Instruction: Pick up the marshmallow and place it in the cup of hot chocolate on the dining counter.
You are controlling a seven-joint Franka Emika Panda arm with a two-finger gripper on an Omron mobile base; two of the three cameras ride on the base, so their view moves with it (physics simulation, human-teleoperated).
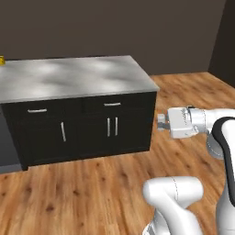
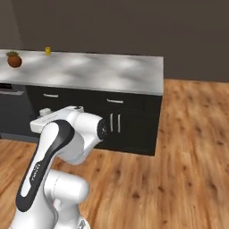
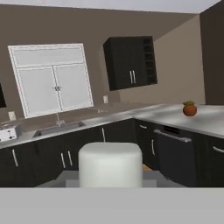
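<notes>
The marshmallow (image 3: 110, 164), a white soft block, sits large at the bottom of the hand view with my gripper (image 1: 160, 121) shut on it. The gripper points left, level with the black cabinet fronts and off the right end of the dining counter (image 1: 78, 78). From the other side, the gripper (image 2: 44, 112) pokes out behind my upper arm. The cup of hot chocolate (image 2: 48, 51), small and yellow, stands at the counter's far back edge, and a sliver of the cup (image 1: 1, 59) shows at the left border. It is far from the gripper.
A terracotta plant pot (image 2: 14, 59) stands on the counter's left part, also seen as the pot (image 3: 189, 108) from the hand. Black cabinets (image 1: 87, 128) front the counter, with a dishwasher (image 2: 9, 96) at the left. Open wood floor (image 1: 92, 193) lies before and right of the counter.
</notes>
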